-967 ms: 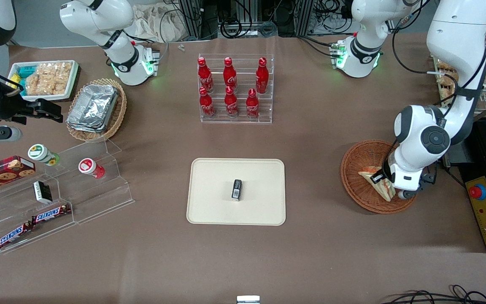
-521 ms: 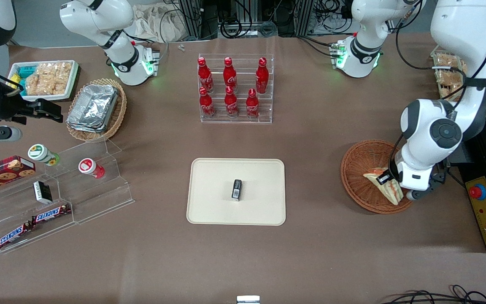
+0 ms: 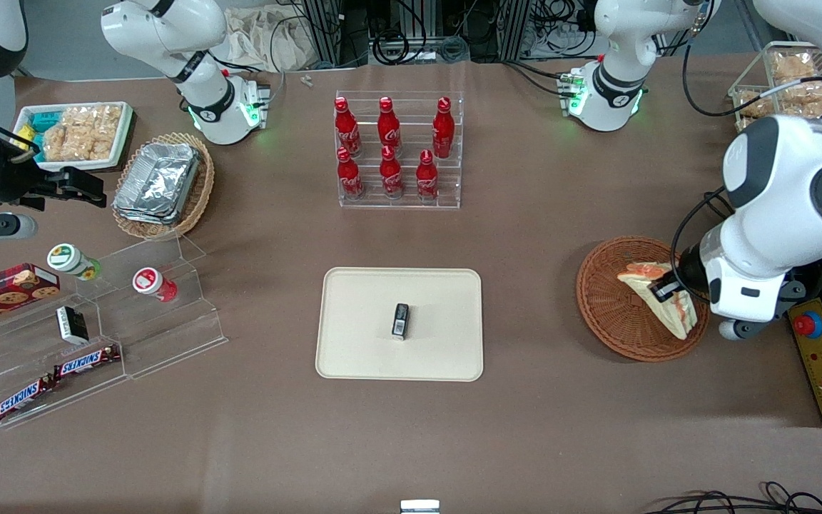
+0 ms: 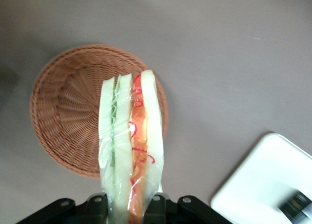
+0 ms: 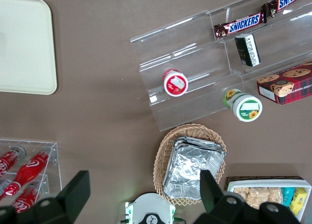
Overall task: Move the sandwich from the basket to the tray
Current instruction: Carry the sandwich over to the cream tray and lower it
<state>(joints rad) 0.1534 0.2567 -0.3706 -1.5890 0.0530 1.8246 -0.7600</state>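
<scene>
My left gripper [image 3: 668, 289] is shut on the sandwich [image 3: 661, 300], a plastic-wrapped white-bread wedge with red and orange filling, and holds it in the air above the reddish-brown wicker basket [image 3: 611, 307]. In the left wrist view the sandwich [image 4: 130, 146] stands between the fingers [image 4: 157, 204], with the empty basket [image 4: 68, 117] below it. The cream tray [image 3: 361, 335] lies at the table's middle, toward the parked arm from the basket, with a small dark box [image 3: 400, 320] on it. A corner of the tray [image 4: 258, 185] shows in the left wrist view.
A clear rack of red bottles [image 3: 397, 150] stands farther from the front camera than the tray. A tan basket of foil containers [image 3: 161, 184], a white tray of bagged snacks [image 3: 75, 132] and clear snack shelves [image 3: 97, 321] lie toward the parked arm's end. A control box [image 3: 821, 357] lies beside the basket.
My left gripper has risen with the sandwich, lifting it out of the basket. The arm's wrist has moved up and toward the table's edge at the working arm's end.
</scene>
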